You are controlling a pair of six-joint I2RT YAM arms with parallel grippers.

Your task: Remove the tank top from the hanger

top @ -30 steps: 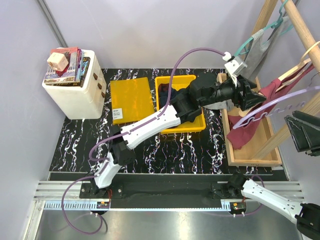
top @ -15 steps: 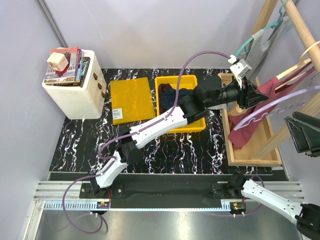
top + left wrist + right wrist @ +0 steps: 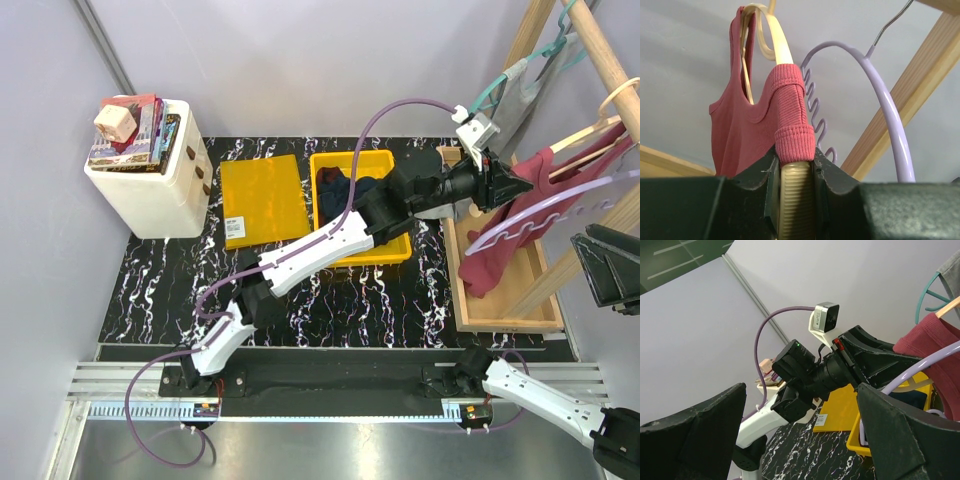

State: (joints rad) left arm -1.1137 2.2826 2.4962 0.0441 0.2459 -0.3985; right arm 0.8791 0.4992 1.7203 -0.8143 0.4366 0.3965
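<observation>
Bracing step: left tool (image 3: 796, 165) clamps hanger (image 3: 782, 47) end under tank top (image 3: 735, 130) strap (image 3: 790, 90); right tool (image 3: 801, 387) spread, empty. Next likely: slide strap off

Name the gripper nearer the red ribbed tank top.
Left. The left gripper clamps the cream hanger at the strap of the red ribbed tank top; the right gripper stands open, apart.

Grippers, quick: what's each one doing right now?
Left gripper: closed on the hanger end under the strap of the red tank top.
Right gripper: open, holding nothing.
</observation>
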